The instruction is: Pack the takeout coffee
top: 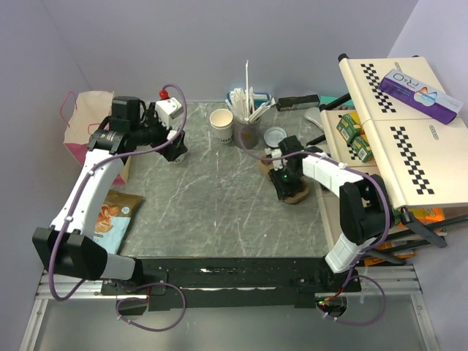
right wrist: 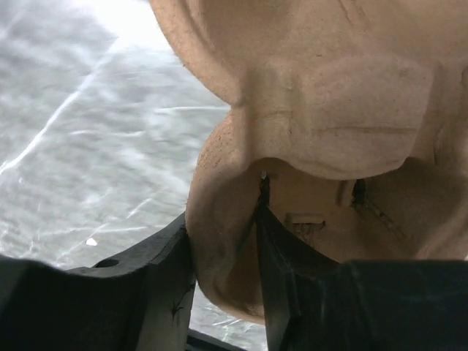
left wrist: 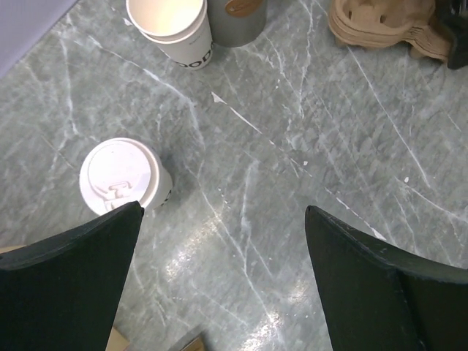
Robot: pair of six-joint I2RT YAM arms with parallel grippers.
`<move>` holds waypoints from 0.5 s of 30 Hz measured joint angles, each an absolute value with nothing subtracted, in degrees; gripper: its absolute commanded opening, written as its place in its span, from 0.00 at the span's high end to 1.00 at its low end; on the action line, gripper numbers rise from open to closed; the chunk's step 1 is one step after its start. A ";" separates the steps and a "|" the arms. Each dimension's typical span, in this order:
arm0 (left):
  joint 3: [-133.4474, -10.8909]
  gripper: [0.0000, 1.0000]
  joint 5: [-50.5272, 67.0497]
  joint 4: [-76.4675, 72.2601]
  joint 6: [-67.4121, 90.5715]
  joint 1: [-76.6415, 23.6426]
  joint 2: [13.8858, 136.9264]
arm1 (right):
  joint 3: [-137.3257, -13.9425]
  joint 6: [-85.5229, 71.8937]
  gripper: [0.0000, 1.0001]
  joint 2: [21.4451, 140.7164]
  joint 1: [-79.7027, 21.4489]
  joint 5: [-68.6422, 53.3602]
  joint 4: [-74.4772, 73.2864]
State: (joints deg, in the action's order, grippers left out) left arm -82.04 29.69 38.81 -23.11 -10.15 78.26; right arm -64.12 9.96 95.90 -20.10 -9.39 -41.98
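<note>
A lidded off-white paper cup (left wrist: 121,178) stands on the table, just beyond my left fingertip (left wrist: 88,263). My left gripper (left wrist: 223,208) is open and empty above bare table beside it, at the back left in the top view (top: 174,150). A second paper cup (left wrist: 172,25), open and tan inside, stands farther off, also seen in the top view (top: 222,124). A loose round lid (top: 274,137) lies right of the grey cup. My right gripper (right wrist: 223,234) is opening around a wall of the brown cardboard tray (right wrist: 322,110), right of centre in the top view (top: 296,191).
A grey cup of straws and stirrers (top: 247,131) stands beside the open cup. A pink bag (top: 84,121) and a snack packet (top: 113,212) sit at the left. Checkered shelves (top: 395,124) with a purple carton (top: 420,91) fill the right side.
</note>
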 measured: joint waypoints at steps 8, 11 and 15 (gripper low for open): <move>-85.78 0.01 32.01 38.85 -22.79 -10.11 82.41 | -72.60 13.80 0.00 95.96 -19.22 -16.62 -48.10; -86.56 0.01 33.12 38.83 -23.00 -10.04 82.37 | -79.70 15.97 0.00 95.61 -20.01 -18.28 -49.91; -86.72 0.01 33.85 38.83 -22.96 -10.04 82.37 | -84.49 17.06 0.13 94.83 -18.72 -18.00 -50.00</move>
State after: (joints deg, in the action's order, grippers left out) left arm -86.72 33.85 38.83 -22.96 -10.04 82.37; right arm -84.49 17.06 94.83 -18.72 -18.00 -50.00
